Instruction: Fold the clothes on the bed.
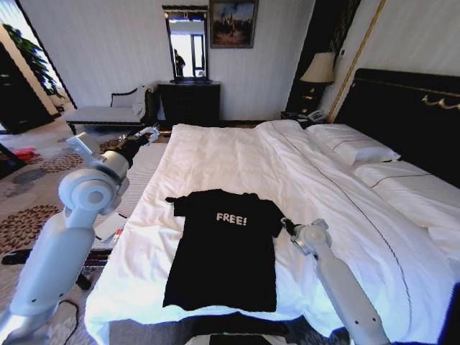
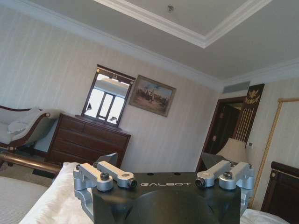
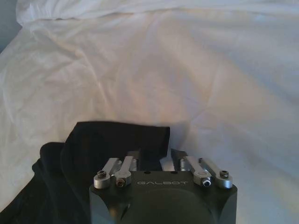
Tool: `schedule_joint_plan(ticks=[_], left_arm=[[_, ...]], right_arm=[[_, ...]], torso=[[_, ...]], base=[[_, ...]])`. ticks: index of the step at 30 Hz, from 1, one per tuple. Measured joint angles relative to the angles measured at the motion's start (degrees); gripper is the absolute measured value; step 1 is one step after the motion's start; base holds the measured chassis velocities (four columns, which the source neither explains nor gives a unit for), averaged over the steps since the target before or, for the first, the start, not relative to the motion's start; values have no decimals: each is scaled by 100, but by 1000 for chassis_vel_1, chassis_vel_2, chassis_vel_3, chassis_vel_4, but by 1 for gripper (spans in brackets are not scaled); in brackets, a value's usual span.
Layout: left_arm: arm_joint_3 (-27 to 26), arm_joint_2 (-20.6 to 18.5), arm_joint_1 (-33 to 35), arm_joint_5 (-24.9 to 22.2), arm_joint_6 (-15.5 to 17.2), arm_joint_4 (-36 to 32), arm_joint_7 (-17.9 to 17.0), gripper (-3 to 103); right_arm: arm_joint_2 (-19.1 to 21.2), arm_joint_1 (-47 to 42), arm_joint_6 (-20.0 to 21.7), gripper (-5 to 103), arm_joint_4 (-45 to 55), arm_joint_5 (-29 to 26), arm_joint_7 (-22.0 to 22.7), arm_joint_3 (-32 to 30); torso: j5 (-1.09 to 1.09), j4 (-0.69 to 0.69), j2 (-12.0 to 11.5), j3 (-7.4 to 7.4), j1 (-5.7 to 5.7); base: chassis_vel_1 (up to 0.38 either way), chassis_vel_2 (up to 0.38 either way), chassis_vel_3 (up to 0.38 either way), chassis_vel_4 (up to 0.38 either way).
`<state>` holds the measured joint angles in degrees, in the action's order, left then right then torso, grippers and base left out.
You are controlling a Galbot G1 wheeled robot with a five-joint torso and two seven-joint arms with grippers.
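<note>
The clothes are one black T-shirt (image 1: 223, 251) with white "FREE!" lettering, lying flat and face up on the near part of the white bed (image 1: 237, 158). My right gripper (image 1: 285, 224) sits low at the shirt's right sleeve. In the right wrist view this gripper (image 3: 156, 158) is open, with the black sleeve's (image 3: 117, 140) edge reaching in between its fingertips over the white sheet. My left gripper (image 1: 149, 134) is raised off the bed's left side, well away from the shirt. The left wrist view shows it (image 2: 161, 161) open and holding nothing, facing the far wall.
White pillows (image 1: 352, 144) lie against the dark headboard (image 1: 410, 108) on the right. A dark dresser (image 1: 189, 100) with a mirror stands at the far wall, a chaise bench (image 1: 108, 111) to its left, a lamp (image 1: 318, 68) by the headboard. Patterned carpet (image 1: 29, 208) with small items lies left of the bed.
</note>
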<state>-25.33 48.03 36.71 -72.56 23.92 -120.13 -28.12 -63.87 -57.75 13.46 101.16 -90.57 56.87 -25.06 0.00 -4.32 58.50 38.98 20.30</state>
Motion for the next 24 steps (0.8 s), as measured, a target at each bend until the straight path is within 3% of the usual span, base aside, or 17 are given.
schedule_joint_plan(ticks=[3,6,11,24], left_arm=[[-2,12,17,59,-24,34,29,100],[6,14,48,152,-87,104,81,100],[23,49,103,289,-127,223,122,100],[80,91,88,414,-175,266,143,100]], right_arm=[[15,0,-95,30,23,135,4,28],[26,-1,-206,13,141,265,71,56],[65,-13,-234,1,350,231,219,73],[509,419,-166,0,-108,363,40,196]], torso=[[0,0,0,0,0],[0,0,0,0,0],[0,0,0,0,0],[0,0,0,0,0]], base=[[0,0,0,0],[0,0,0,0],[0,0,0,0],[0,0,0,0]])
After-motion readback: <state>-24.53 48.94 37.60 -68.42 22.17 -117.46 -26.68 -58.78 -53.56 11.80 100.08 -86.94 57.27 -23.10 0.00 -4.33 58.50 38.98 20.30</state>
